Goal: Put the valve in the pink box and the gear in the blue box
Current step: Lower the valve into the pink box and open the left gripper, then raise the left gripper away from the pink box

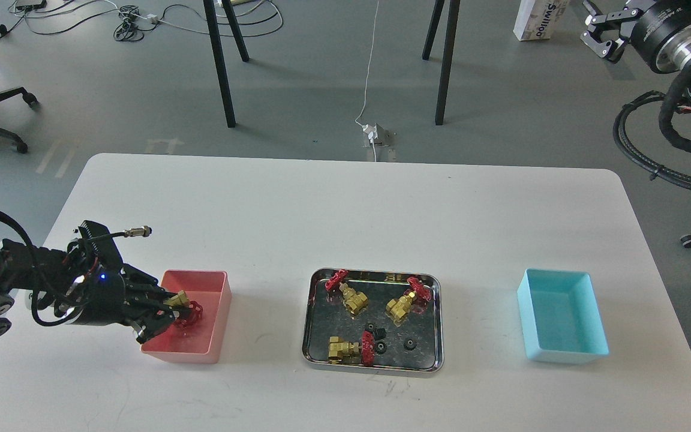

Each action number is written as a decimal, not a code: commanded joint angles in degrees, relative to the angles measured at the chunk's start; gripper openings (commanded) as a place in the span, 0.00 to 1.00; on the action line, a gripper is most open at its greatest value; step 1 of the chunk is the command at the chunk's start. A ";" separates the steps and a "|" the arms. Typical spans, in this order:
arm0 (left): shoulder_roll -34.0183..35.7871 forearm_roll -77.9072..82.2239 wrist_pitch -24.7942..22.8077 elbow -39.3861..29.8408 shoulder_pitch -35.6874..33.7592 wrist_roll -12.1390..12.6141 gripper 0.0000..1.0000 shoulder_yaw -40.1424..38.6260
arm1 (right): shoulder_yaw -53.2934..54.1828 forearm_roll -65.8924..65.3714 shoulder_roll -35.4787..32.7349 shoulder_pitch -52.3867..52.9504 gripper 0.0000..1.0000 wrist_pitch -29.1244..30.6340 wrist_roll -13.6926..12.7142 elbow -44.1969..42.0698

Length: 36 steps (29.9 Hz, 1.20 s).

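Observation:
My left gripper [173, 312] is shut on a brass valve [185, 307] with a red handwheel and holds it low inside the pink box [216, 303] at its left side. Three more valves [351, 296] [404, 305] [348, 349] lie in the steel tray [438, 324] at mid-table, with four tiny black gears [375, 331] [381, 347] [409, 344] between them. The blue box [563, 351] stands on the right and holds nothing. My right gripper [602, 29] is high at the top right, off the table, with its fingers apart.
The white table [345, 210] carries only the two boxes and the tray. Beyond its far edge are black table legs [221, 66], cables and a power strip [378, 133] on the floor. Hoses [651, 150] hang at the right.

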 commanded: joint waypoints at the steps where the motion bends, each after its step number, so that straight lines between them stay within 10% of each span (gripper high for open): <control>1: -0.44 0.00 0.01 0.45 0.25 0.00 0.28 -0.06 | 0.17 0.00 -0.08 -0.74 1.00 0.06 0.00 0.15; 10: -0.53 0.00 0.01 0.45 0.08 0.00 0.35 -0.32 | 0.26 0.00 -0.08 -1.10 1.00 -0.03 0.00 0.24; 26: 8.43 -0.35 -2.61 -2.88 -1.24 0.00 0.76 -14.19 | -0.53 -0.27 -0.08 -1.10 1.00 0.15 0.44 0.41; 36: 19.77 -19.62 -38.63 -9.74 0.25 0.00 0.82 -57.84 | -1.84 -0.18 -0.43 -1.98 1.00 1.46 0.18 6.38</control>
